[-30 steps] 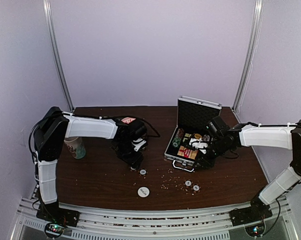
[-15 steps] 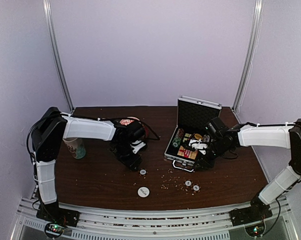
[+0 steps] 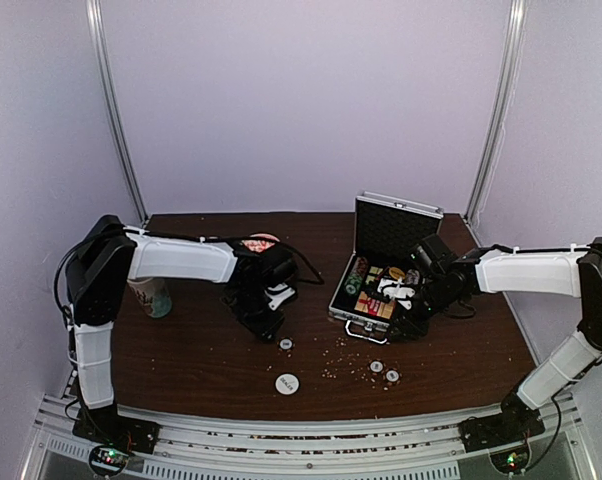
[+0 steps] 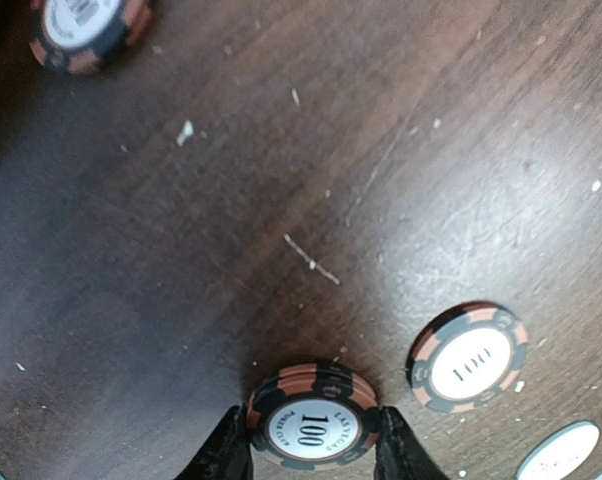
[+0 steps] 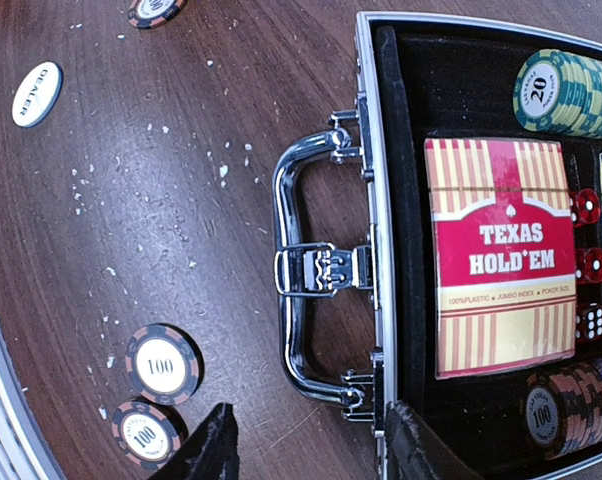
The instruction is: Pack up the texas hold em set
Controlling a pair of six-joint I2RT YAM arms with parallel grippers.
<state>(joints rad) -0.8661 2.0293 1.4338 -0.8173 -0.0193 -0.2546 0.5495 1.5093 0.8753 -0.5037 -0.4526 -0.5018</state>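
Observation:
In the left wrist view a small stack of brown-black "100" poker chips [image 4: 313, 418] lies on the dark table, and my left gripper [image 4: 311, 450] is shut on its two sides. Another chip [image 4: 469, 357] and the white dealer disc [image 4: 571, 450] lie just right of it. The silver case [image 3: 353, 318] stands open at the right, holding the red-yellow card box [image 5: 501, 255], green chips [image 5: 566, 90] and red dice [image 5: 586, 207]. My right gripper [image 5: 311, 450] is open, straddling the case's front rim by the handle [image 5: 296, 290]. Two loose chips [image 5: 161, 365] lie left of it.
A patterned paper cup [image 3: 153, 295] stands at the left by my left arm. A red-white bowl [image 3: 259, 242] sits behind the left wrist. White crumbs are scattered over the table [image 3: 201, 360] in front of the case.
The left gripper's fingers have closed in onto the chip stack, and its wrist has shifted slightly. The right arm and the case have not moved.

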